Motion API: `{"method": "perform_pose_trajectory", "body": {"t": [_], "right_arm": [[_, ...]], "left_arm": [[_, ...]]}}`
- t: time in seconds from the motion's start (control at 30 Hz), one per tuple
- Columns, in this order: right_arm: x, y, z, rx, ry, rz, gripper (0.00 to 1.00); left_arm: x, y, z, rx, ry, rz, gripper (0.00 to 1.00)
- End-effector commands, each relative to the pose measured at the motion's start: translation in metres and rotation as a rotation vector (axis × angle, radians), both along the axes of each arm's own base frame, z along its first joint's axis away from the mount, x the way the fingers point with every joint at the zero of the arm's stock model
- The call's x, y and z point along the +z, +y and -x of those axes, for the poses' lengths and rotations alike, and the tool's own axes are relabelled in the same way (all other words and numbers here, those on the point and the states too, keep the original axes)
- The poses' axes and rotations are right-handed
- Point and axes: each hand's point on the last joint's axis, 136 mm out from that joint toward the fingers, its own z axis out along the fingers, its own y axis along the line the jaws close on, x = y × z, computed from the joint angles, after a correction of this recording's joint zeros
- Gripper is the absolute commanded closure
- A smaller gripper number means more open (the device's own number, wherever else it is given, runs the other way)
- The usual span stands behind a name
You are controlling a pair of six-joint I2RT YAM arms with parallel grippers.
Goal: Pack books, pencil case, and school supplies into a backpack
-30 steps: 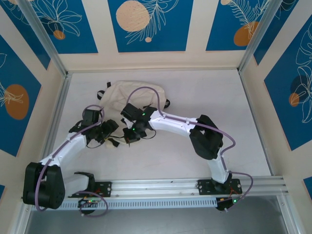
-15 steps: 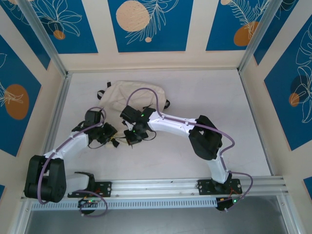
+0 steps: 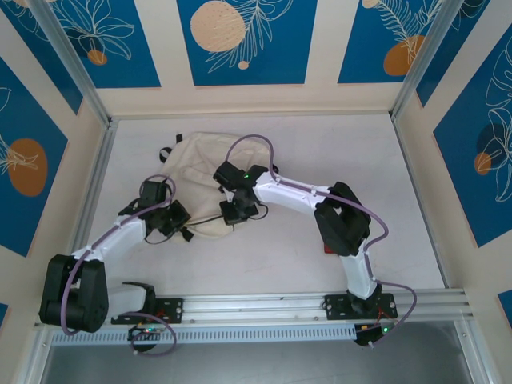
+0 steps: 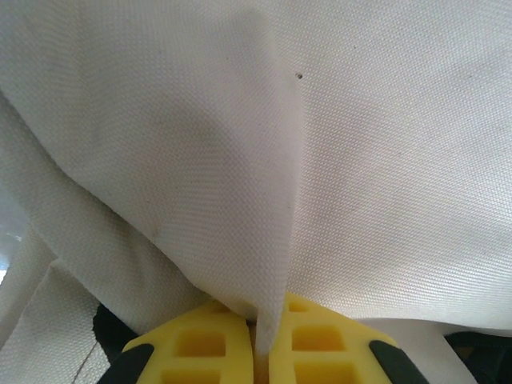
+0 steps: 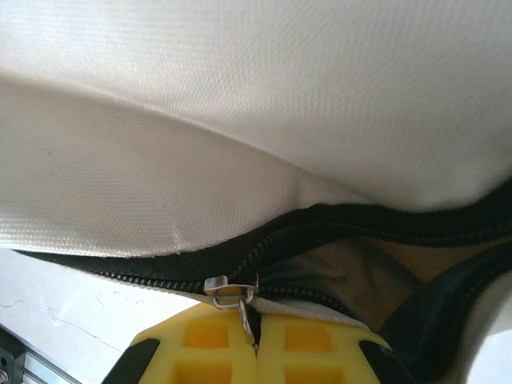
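Observation:
The cream-white backpack (image 3: 196, 164) lies at the back left of the table. In the left wrist view my left gripper (image 4: 268, 324) is shut on a fold of its fabric (image 4: 272, 240); from above, the left gripper (image 3: 179, 219) sits at the bag's near-left edge. My right gripper (image 5: 256, 332) is shut on the metal zipper pull (image 5: 232, 290) of the black zipper (image 5: 320, 228), which gapes open onto a dark lining. From above, the right gripper (image 3: 237, 213) is at the bag's near edge. The books are hidden. A dark-red sliver (image 3: 326, 250) shows under the right arm; I cannot tell whether it is the pencil case.
Black straps (image 3: 166, 154) stick out at the bag's far-left side. Walls enclose the table on three sides, and a metal rail (image 3: 264, 304) runs along the near edge. Open tabletop (image 3: 384, 184) lies to the right of the arms.
The left gripper has shut on the backpack's fabric. The right gripper has moved right and away with the zipper pull, and the bag's near edge now lies further forward.

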Motion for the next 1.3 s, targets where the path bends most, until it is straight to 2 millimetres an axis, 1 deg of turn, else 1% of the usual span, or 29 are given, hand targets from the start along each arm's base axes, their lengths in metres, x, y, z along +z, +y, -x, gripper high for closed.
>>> {"method": "perform_pose_trajectory", "body": {"t": [0.0, 0.07, 0.13, 0.2, 0.27, 0.33, 0.4, 0.5, 0.57, 0.67, 0.73, 0.83, 1.0, 1.1, 1.2, 1.27], "right_arm": [[0.002, -0.052, -0.03, -0.087, -0.034, 0.154, 1.0], [0.006, -0.048, -0.032, -0.077, -0.024, 0.124, 1.0], [0.012, -0.036, -0.025, -0.031, 0.001, 0.056, 1.0], [0.02, -0.021, -0.012, 0.045, 0.036, -0.035, 1.0], [0.032, -0.006, 0.001, 0.118, 0.071, -0.133, 1.0], [0.043, 0.005, 0.01, 0.167, 0.106, -0.218, 1.0], [0.052, 0.015, 0.016, 0.194, 0.132, -0.284, 1.0], [0.056, 0.024, 0.016, 0.2, 0.142, -0.332, 1.0], [0.052, 0.027, 0.013, 0.185, 0.138, -0.328, 1.0], [0.05, 0.03, 0.013, 0.175, 0.137, -0.338, 1.0], [0.049, 0.032, 0.015, 0.174, 0.131, -0.344, 0.99], [0.049, 0.033, 0.016, 0.169, 0.124, -0.341, 0.99], [0.049, 0.03, 0.012, 0.146, 0.09, -0.315, 0.99], [0.047, 0.025, 0.009, 0.125, 0.068, -0.292, 0.99], [0.046, 0.019, 0.008, 0.114, 0.051, -0.27, 0.98], [0.043, 0.014, 0.009, 0.111, 0.04, -0.246, 0.95]], "left_arm": [[-0.004, 0.025, 0.009, 0.022, 0.045, -0.13, 0.96], [0.001, 0.023, 0.008, 0.005, 0.039, -0.129, 0.93], [0.008, 0.022, 0.008, -0.023, 0.033, -0.137, 0.86], [0.018, 0.023, 0.009, -0.045, 0.018, -0.151, 0.76], [0.032, 0.023, 0.01, -0.076, -0.001, -0.165, 0.61], [0.043, 0.02, 0.013, -0.103, -0.009, -0.159, 0.5], [0.05, 0.013, 0.016, -0.12, -0.017, -0.116, 0.43], [0.051, -0.002, 0.022, -0.11, -0.019, -0.009, 0.35], [0.048, -0.011, 0.026, -0.084, -0.017, 0.063, 0.31], [0.044, -0.025, 0.025, -0.057, -0.029, 0.161, 0.26], [0.042, -0.032, 0.025, -0.048, -0.032, 0.196, 0.22], [0.042, -0.045, 0.023, -0.058, -0.032, 0.226, 0.2], [0.038, -0.058, 0.023, -0.112, -0.024, 0.168, 0.18], [0.032, -0.067, 0.023, -0.121, -0.019, 0.155, 0.18], [0.024, -0.069, 0.02, -0.12, -0.012, 0.129, 0.21], [0.017, -0.067, 0.016, -0.118, -0.012, 0.094, 0.27]]}}
